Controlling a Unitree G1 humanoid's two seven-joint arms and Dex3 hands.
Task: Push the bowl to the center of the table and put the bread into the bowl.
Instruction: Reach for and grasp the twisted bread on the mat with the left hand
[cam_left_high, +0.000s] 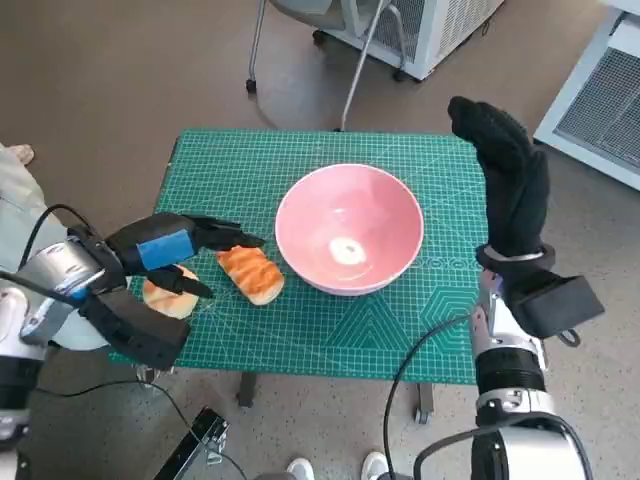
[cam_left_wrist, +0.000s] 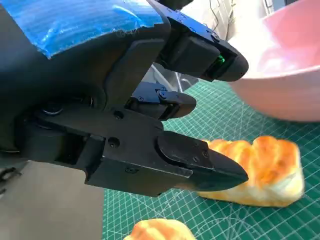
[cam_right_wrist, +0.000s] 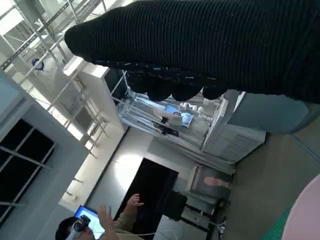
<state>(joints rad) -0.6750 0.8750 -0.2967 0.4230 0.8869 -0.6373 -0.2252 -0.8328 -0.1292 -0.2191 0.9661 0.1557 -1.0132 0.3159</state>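
green-matted table (cam_left_high: 400, 340): bowl (cam_left_high: 349, 228), bread (cam_left_high: 250, 274)

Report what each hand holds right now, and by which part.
Nothing is held. The left hand hovers with fingers apart over the bread; the right hand stands raised beside the bowl, grasping nothing.

Even, fairly bright daylight fills the head view, and the pink bowl (cam_left_high: 348, 229) carries a white glare patch on its inner floor. Soft shadows lie on the green cutting mat (cam_left_high: 300, 330) under the left robot hand (cam_left_high: 165, 258). Straight lines bow slightly toward the edges (wide-angle lens). In the left wrist view the blue tape (cam_left_wrist: 75, 20) near the lens is glossy and soft, while the bread (cam_left_wrist: 260, 170) beyond the fingers is sharp. The right wrist view is contrasty: blown-out windows, dark glove.
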